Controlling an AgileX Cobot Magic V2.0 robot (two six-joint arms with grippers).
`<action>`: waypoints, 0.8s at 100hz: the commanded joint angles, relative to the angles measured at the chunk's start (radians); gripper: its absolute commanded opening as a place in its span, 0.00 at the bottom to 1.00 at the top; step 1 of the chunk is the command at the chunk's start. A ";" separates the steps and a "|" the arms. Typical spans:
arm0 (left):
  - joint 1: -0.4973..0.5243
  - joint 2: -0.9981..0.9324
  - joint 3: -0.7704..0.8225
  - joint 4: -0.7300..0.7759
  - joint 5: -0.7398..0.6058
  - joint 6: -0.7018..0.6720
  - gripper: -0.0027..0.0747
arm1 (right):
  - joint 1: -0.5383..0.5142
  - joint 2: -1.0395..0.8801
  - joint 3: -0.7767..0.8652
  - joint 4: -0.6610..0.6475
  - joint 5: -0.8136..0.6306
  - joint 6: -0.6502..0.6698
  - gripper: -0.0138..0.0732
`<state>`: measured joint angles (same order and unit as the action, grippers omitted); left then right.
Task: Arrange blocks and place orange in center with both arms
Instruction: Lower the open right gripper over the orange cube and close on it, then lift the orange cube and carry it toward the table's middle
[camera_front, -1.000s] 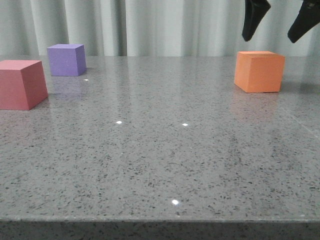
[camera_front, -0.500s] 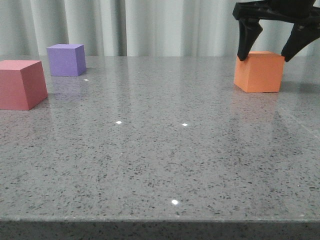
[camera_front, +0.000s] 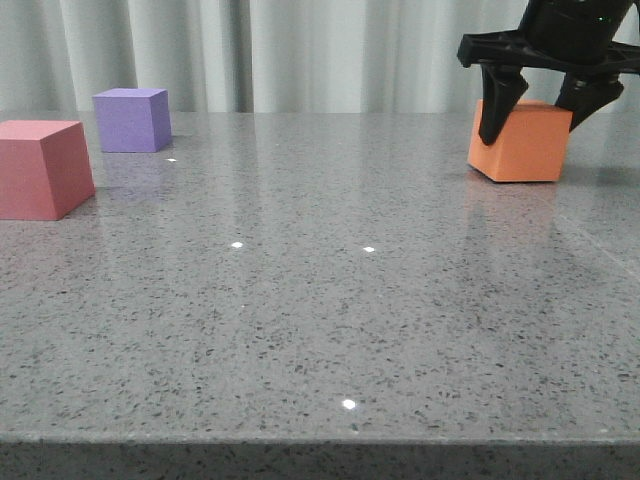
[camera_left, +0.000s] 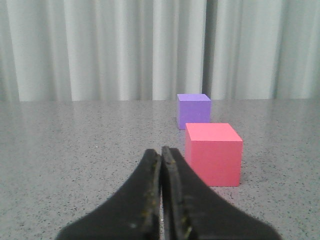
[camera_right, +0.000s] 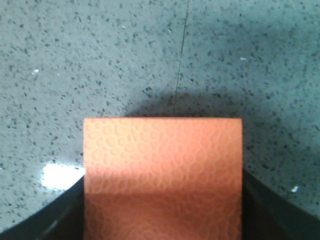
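Note:
The orange cube (camera_front: 525, 145) sits on the table at the far right. My right gripper (camera_front: 535, 130) is lowered over it and closed on it, with one finger on each side of the cube. In the right wrist view the cube (camera_right: 162, 165) fills the gap between the fingers (camera_right: 60, 215), which lie close against its sides. The pinkish-red cube (camera_front: 40, 170) is at the left edge and the purple cube (camera_front: 132, 120) is behind it. My left gripper (camera_left: 161, 150) is shut and empty, low over the table, short of the pinkish-red cube (camera_left: 214, 152) and the purple cube (camera_left: 194, 110).
The grey speckled table (camera_front: 320, 300) stretches between the two sides, with its front edge near the bottom of the front view. A pale curtain (camera_front: 300, 50) hangs behind the table.
My right gripper has come down from above the orange cube and closed on it. The cubes have stayed in place.

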<state>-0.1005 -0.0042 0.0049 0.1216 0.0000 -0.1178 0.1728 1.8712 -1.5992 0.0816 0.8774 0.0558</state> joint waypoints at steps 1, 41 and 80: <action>0.000 -0.030 0.044 -0.002 -0.078 -0.001 0.01 | 0.000 -0.051 -0.032 0.035 -0.047 -0.007 0.32; 0.000 -0.030 0.044 -0.002 -0.078 -0.001 0.01 | 0.126 -0.069 -0.060 -0.097 -0.014 0.267 0.27; 0.000 -0.030 0.044 -0.002 -0.078 -0.001 0.01 | 0.369 0.057 -0.383 -0.325 0.104 0.554 0.24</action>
<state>-0.1005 -0.0042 0.0049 0.1216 0.0000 -0.1178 0.5183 1.9317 -1.8756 -0.2058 0.9764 0.5872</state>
